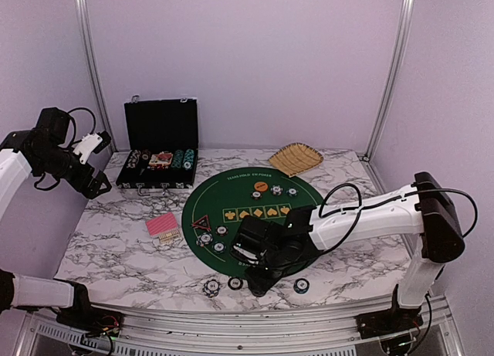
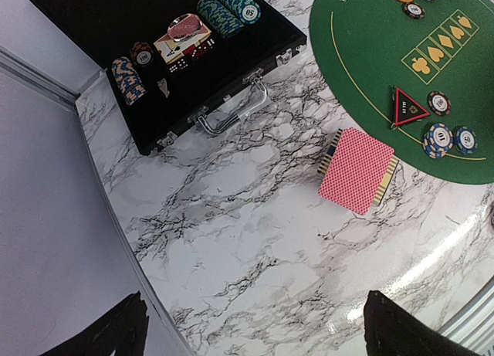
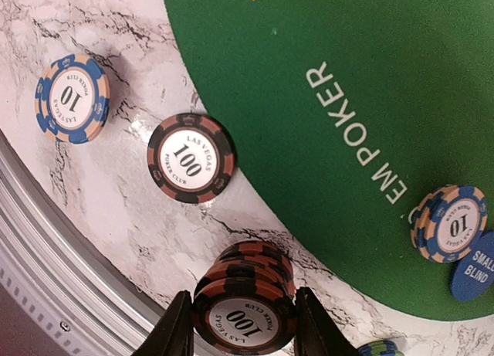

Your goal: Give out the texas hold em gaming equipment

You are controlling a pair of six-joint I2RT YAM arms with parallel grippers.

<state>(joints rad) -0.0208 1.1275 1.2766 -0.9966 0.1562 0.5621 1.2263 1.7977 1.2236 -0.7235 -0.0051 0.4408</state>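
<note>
My right gripper (image 3: 243, 325) straddles the stack of 100 chips (image 3: 244, 298) at the wrist view's bottom centre, by the green mat (image 3: 324, 62) edge, and grips it, so next I must lift without toppling it.

Light is bright, soft and even, from overhead. Shadows on the worktop (image 1: 131, 248) are faint, darkest under the right arm (image 1: 363, 221) by the near edge. In the left wrist view a white glare streak crosses the marble close to that edge, and the left tool (image 2: 258, 337) shows fingers (image 2: 401, 329) that are dark and unfocused. The chip stack (image 3: 245, 313) is sharp, casting a short shadow.
</note>
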